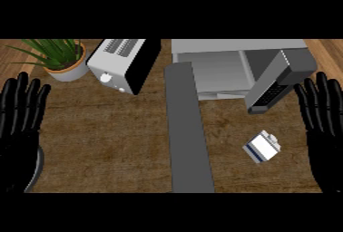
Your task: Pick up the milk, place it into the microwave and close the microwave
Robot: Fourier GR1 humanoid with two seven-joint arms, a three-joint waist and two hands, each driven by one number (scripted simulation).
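Milk, a small white carton with a blue band (pixel 262 146), lies on the brown wooden desk (pixel 107 145) at about four o'clock, just right of the open door (pixel 278 84) of the grey box microwave (pixel 221 63) at one o'clock. Nothing looks done yet: the carton is unheld and outside the oven (door already open). Grasping, placing and closing remain. Left black hand (pixel 20 118) at nine o'clock and right black hand (pixel 323 120) at three rest with fingers straight, holding nothing.
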